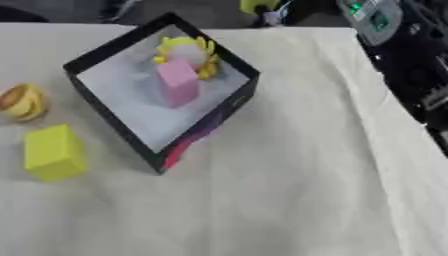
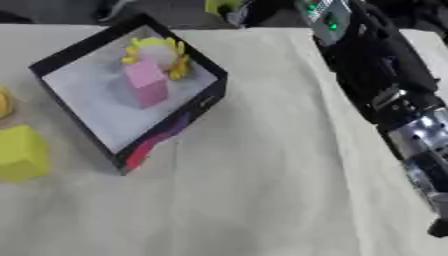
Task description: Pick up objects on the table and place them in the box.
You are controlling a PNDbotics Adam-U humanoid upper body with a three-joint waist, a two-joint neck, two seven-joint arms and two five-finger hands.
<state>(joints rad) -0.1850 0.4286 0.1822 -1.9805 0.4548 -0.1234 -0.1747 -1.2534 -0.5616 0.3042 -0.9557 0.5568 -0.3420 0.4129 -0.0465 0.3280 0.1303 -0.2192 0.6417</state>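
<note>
Black-walled square box with white floor (image 1: 105,52) sits cornerwise on cream tablecloth (image 1: 289,190), open top up, ready for drops. Inside box: pink rectangular foam block (image 1: 178,82) upright near middle, yellow petal-edged ring toy (image 1: 194,50) just behind, touching it.

Left of box, outside: yellow foam cube (image 1: 54,152) near its front-left wall; beyond cube, round yellow-brown striped object (image 1: 23,101). Both likely next picks.

Right of box: black and silver right arm (image 2: 394,95) along table edge, well apart from cube. Only right hand visible; fingers partly open.
</note>
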